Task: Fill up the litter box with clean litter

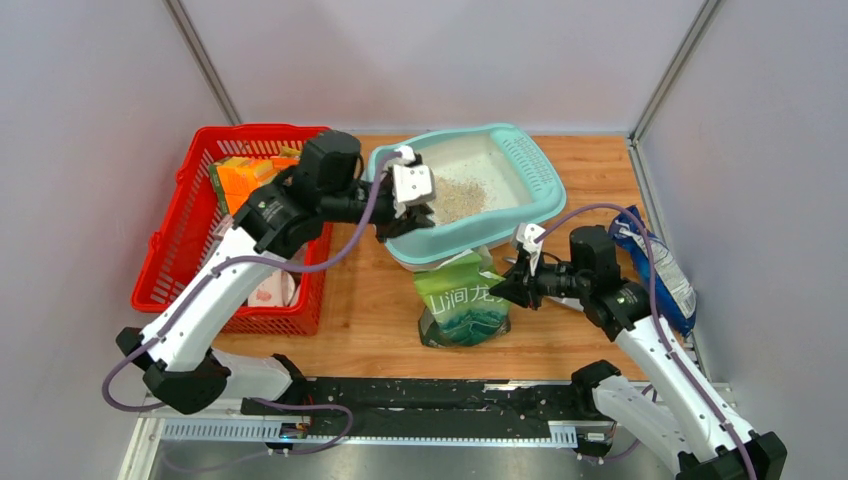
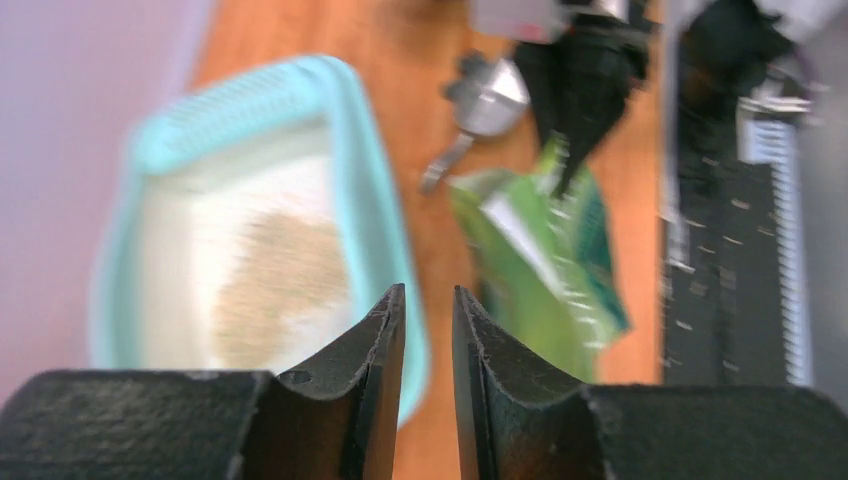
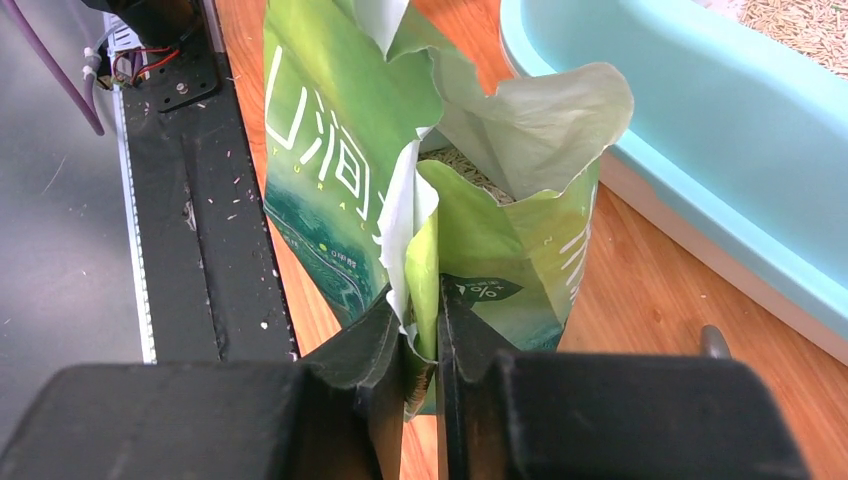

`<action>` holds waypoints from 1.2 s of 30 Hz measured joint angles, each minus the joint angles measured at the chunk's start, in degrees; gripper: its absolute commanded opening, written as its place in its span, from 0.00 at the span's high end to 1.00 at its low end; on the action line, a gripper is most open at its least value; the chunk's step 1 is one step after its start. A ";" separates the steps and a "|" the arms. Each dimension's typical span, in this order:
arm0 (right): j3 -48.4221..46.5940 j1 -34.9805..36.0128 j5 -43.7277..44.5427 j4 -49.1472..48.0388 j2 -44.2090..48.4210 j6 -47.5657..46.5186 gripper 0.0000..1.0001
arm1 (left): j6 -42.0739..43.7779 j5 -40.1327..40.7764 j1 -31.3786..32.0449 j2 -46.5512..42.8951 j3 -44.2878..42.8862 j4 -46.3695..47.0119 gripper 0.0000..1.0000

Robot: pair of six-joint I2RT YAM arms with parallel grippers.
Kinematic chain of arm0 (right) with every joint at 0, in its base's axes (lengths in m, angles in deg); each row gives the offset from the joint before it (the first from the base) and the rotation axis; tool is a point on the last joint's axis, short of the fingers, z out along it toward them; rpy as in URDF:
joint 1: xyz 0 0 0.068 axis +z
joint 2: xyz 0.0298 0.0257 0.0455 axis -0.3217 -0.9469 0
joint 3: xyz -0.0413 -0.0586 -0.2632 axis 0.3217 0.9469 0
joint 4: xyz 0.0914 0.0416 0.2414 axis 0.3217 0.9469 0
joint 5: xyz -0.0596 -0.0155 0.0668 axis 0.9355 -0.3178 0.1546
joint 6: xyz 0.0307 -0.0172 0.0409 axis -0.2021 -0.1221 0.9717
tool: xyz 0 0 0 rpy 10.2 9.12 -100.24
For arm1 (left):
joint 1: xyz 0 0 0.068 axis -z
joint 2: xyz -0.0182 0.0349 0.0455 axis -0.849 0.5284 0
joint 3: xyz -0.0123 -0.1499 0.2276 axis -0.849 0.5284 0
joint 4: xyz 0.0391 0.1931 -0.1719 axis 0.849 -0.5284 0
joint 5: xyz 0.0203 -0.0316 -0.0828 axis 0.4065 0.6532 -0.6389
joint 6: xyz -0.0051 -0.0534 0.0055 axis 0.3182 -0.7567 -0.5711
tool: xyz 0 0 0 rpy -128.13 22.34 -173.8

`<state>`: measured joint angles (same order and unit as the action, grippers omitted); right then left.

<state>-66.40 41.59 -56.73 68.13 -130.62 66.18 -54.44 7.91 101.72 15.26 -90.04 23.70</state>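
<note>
My right pincer (image 3: 420, 365) is clamped on the torn lip of the green bag (image 3: 330, 130), and the litter box (image 3: 700, 130) sits just beyond it. Left pincer (image 2: 428, 320) hovers slightly open, empty.

Teal litter box (image 1: 548, 185), green bag (image 1: 462, 305)

Beyond the left end effector (image 2: 428, 296) the litter box (image 2: 372, 200) and green bag (image 2: 540, 270) are blurred; the right end effector (image 3: 420, 310) hides the bag's lower edge.
</note>
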 measured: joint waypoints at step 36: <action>0.98 0.02 0.81 -2.51 -0.61 0.57 0.87 | -2.45 -12.22 3.52 22.53 5.88 20.79 0.89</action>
<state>-65.42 41.62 -55.92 65.61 -131.23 66.75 -56.89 -4.31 105.24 37.79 -84.16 44.49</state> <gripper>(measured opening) 0.139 0.109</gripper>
